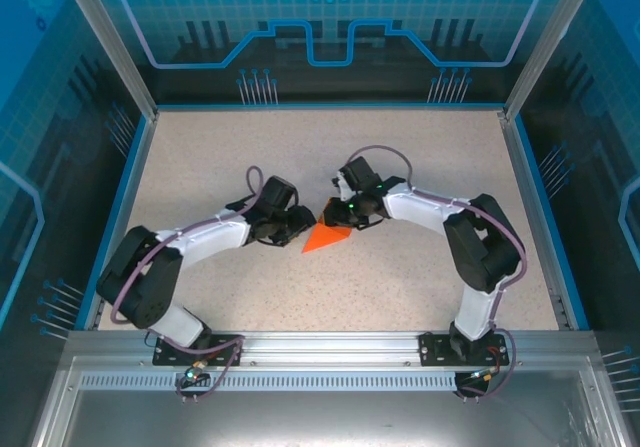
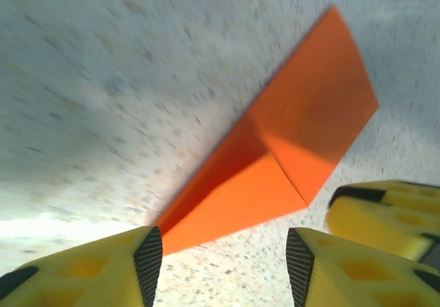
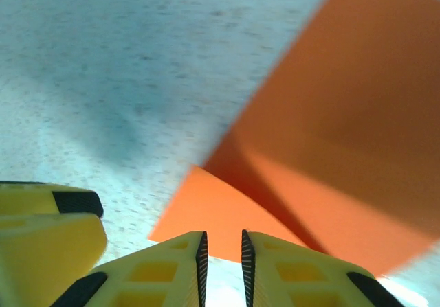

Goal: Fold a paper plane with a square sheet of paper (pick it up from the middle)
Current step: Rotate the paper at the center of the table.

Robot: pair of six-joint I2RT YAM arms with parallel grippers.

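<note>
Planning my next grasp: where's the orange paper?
Top view: the orange paper sits mid-table, between the left gripper and right gripper.

Speckled beige tabletop (image 1: pixel 300 147); blue border strip (image 1: pixel 330 106), aluminium rail (image 1: pixel 330 342) along near edge

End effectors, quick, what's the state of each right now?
Left end effector: open, holding nothing; the orange paper lies ahead.
Right end effector: nearly closed; grip on paper cannot be told.
</note>
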